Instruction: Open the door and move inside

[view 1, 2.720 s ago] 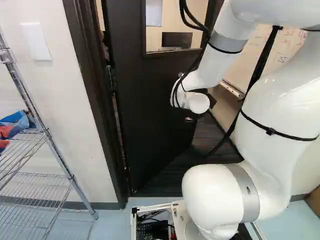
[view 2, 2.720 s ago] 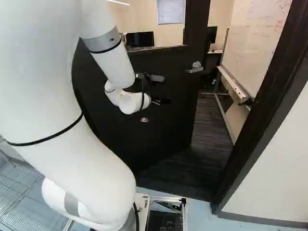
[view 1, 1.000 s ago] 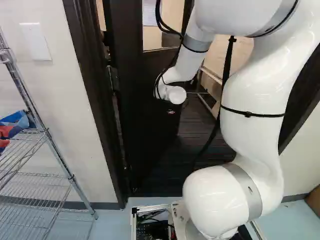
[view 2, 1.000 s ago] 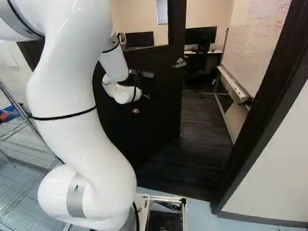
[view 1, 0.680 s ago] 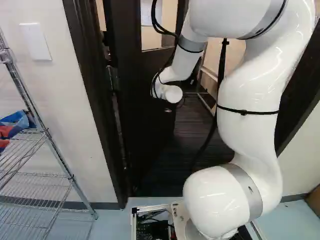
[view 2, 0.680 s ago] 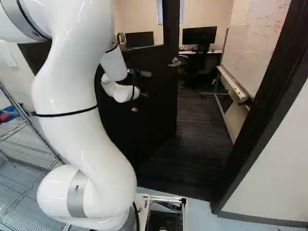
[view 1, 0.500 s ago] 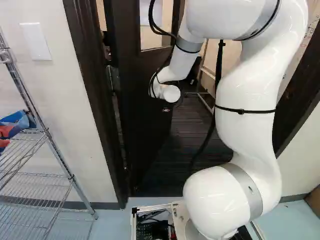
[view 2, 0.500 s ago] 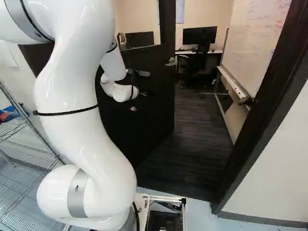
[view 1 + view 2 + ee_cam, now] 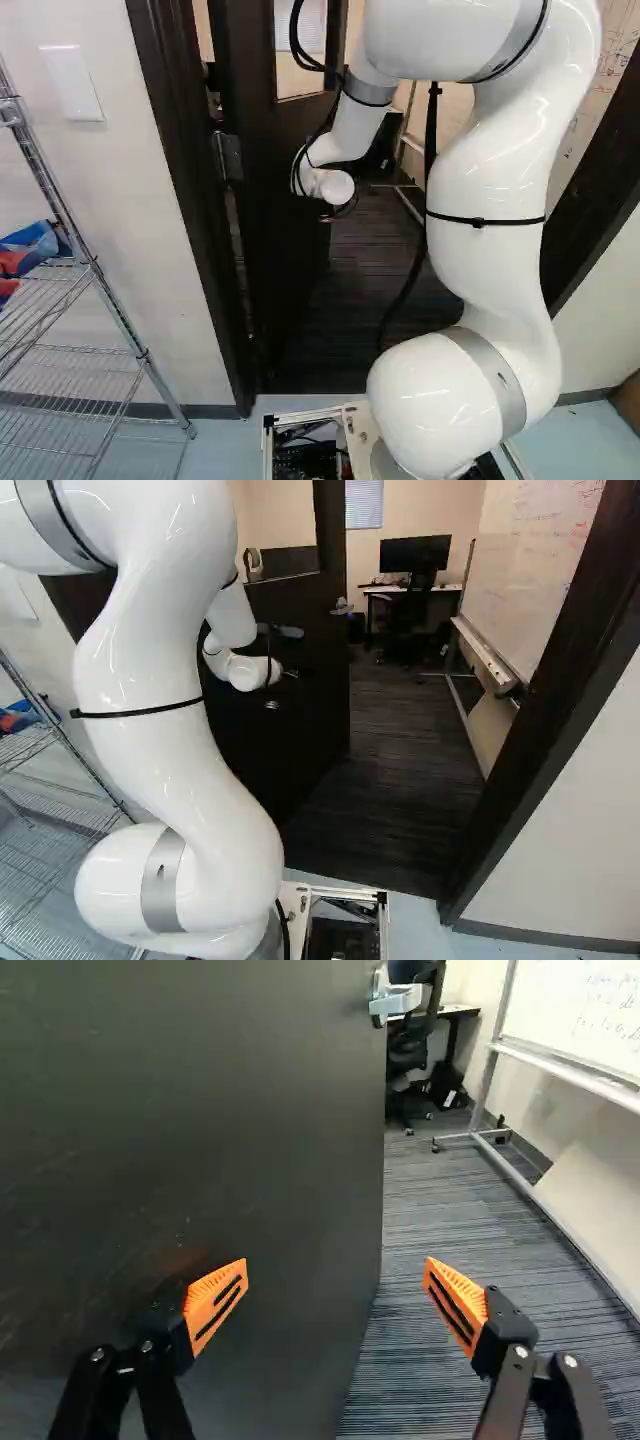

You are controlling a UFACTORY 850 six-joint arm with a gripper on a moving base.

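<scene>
"Where's the door (image 9: 305, 745)?"
"Left of centre in the right base view, standing partly open, its handle (image 9: 342, 607) in the upper middle."
"And the pincer (image 9: 289, 673)?"
"Released, fingers wide apart. Whether it touches the door, I can't tell."

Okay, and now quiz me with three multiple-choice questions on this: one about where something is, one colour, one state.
1. In the right base view, where is the whiteboard relative to the door?
A. Left
B. Right
C. Directly below

2. What colour are the gripper's pads?
A. Blue
B. Green
C. Orange

3. How does the door stand?
A. Partly or fully open
B. Fully shut
C. Lying flat

Key:
1. B: it shows across the opening from the door's free edge.
2. C: both show orange in the wrist view.
3. A: carpet shows through the gap beside it.
</scene>
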